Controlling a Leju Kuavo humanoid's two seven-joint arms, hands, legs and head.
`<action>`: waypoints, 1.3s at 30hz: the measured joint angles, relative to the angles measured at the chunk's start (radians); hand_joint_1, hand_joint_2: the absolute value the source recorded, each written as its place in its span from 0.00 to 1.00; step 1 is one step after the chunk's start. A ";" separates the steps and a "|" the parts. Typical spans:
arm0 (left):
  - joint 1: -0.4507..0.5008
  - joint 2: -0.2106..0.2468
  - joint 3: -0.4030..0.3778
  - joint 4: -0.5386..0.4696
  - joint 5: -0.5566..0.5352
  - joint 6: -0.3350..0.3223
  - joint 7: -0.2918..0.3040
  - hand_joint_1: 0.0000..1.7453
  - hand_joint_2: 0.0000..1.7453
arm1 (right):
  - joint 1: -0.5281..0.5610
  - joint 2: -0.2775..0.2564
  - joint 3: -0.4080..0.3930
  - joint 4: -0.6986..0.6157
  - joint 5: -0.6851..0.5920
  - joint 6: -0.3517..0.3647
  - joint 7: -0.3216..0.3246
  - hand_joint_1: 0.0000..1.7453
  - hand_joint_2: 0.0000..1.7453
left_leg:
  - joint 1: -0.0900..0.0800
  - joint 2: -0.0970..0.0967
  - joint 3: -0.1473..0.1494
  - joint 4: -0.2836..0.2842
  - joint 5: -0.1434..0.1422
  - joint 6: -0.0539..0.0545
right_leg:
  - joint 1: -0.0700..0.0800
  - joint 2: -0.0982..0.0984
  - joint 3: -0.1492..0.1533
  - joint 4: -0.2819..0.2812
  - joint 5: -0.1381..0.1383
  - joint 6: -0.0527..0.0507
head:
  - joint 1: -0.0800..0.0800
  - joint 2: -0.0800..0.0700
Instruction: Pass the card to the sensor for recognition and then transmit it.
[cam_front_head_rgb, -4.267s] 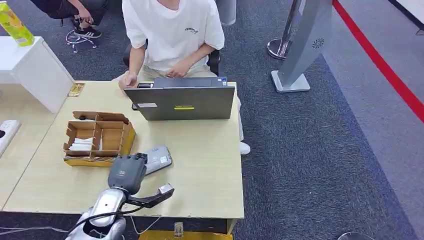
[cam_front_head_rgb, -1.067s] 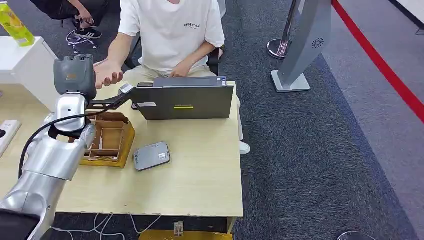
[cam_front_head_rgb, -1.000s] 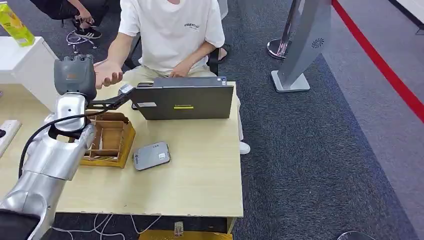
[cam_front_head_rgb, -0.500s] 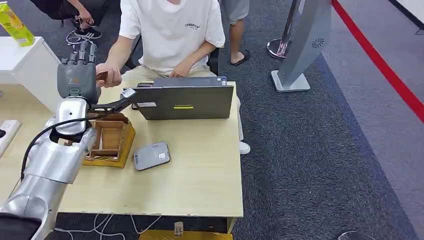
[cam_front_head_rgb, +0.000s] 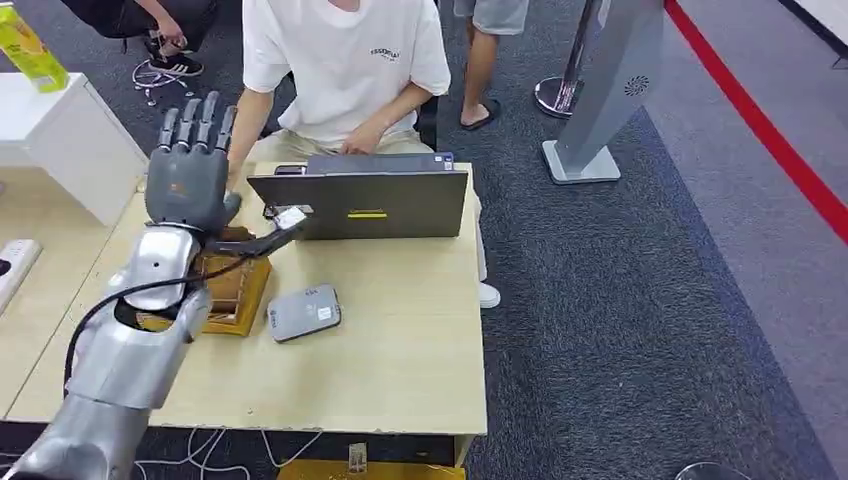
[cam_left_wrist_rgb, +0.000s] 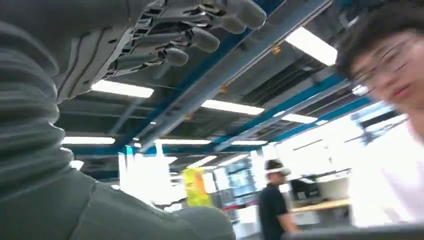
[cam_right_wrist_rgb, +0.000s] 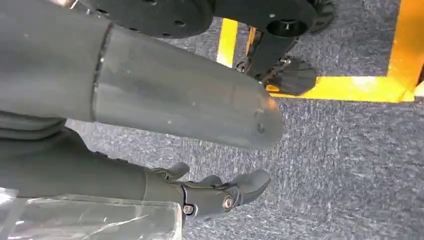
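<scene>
Partly hidden behind the raised left hand (cam_front_head_rgb: 190, 170), the wooden divided box (cam_front_head_rgb: 238, 290) at centre left of the head view shows just one corner and some dividers; what lies in its compartments cannot be made out. That hand stands upright above the table (cam_front_head_rgb: 400, 340), fingers (cam_front_head_rgb: 200, 120) straight and spread, nothing in them; the left wrist view shows the same fingers extended against ceiling lights. The card cannot be found in any picture. The seated person (cam_front_head_rgb: 345, 70) is cut off at the top edge, one forearm hidden behind the robot's hand. A grey sensor pad (cam_front_head_rgb: 304, 312) lies flat just right of the box, below the laptop (cam_front_head_rgb: 362, 200). The right hand (cam_right_wrist_rgb: 210, 192) hangs over carpet, fingers loosely curled and empty.
</scene>
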 joint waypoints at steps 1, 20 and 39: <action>0.036 -0.005 0.000 -0.047 0.000 -0.001 0.000 0.00 1.00 | 0.004 0.000 -0.005 0.000 -0.005 -0.001 -0.004 0.00 0.00 | 0.000 0.000 0.000 0.000 0.000 0.000 | 0.000 0.001 -0.001 0.000 0.000 0.000 | 0.001 0.000; 0.686 0.025 0.095 -0.509 0.004 0.159 -0.188 0.00 1.00 | 0.025 0.000 -0.095 0.000 -0.046 -0.042 -0.009 0.00 0.00 | 0.000 0.003 -0.002 -0.002 -0.003 -0.002 | 0.000 0.002 -0.004 0.001 -0.003 -0.003 | -0.001 0.000; 0.770 0.008 0.336 -0.335 0.001 0.052 -0.219 0.00 1.00 | 0.025 0.000 -0.097 0.000 -0.004 -0.040 0.002 0.00 0.00 | 0.000 0.001 -0.002 -0.002 -0.001 -0.004 | 0.001 0.001 -0.004 0.002 -0.003 -0.003 | -0.001 0.000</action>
